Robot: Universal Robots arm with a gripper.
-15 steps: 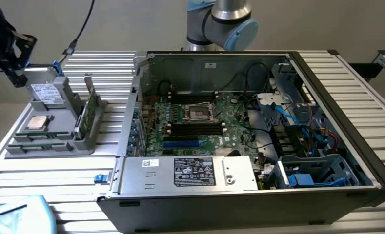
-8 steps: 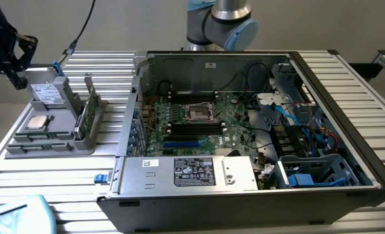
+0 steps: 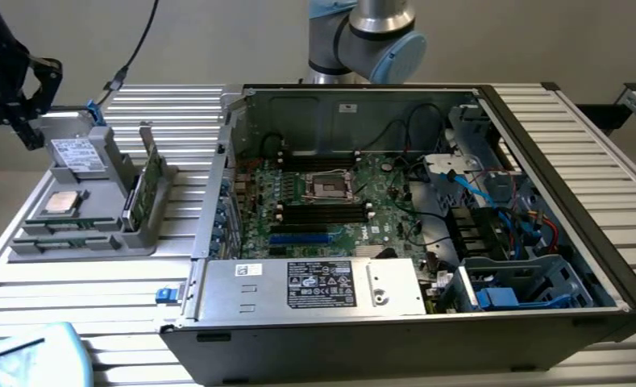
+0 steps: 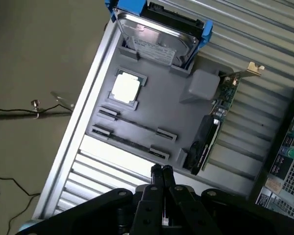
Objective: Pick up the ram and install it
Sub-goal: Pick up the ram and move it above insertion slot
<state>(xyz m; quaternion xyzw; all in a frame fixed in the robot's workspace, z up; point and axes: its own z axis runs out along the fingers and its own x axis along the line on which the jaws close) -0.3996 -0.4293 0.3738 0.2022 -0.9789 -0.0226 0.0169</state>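
**Exterior view.** Your pincer (image 3: 27, 133) hangs high at the exterior view's left, above the grey tray (image 3: 135, 242) that sits on the counter (image 3: 81, 282). Its jaws are pressed together and it holds nothing. The ram (image 3: 68, 226) stands on its thin edge between small clips at the near end of the tray. It is well below the pincer and closer to this camera. Its long axis runs across the tray, from the exterior view's left to its right, roughly parallel to the tray's near edge. The open computer case (image 3: 404, 355) stands to the exterior view's right of the tray. The black memory slots (image 3: 320, 211) on its board look empty, so you can take the ram as not yet installed.

**Wrist view.** The fingertips (image 4: 157, 172) touch each other with nothing between them. The ram (image 4: 130, 143) shows as a thin dark line between two clips, in the row of the tray closest to the fingertips and just past the tray's edge from them. A second clip row lies behind it, and you cannot tell whether that row holds another stick. Farther off are the square chip (image 4: 125, 88) and then the hard drive (image 4: 157, 36) at the far end of the tray. A card (image 4: 206, 142) stands on the side of the tray toward the case.

The relation that matters is the angle between the stick and the jaws. As I judge it, the stick's length lies nearly along the line on which your jaws open and close, not across it.
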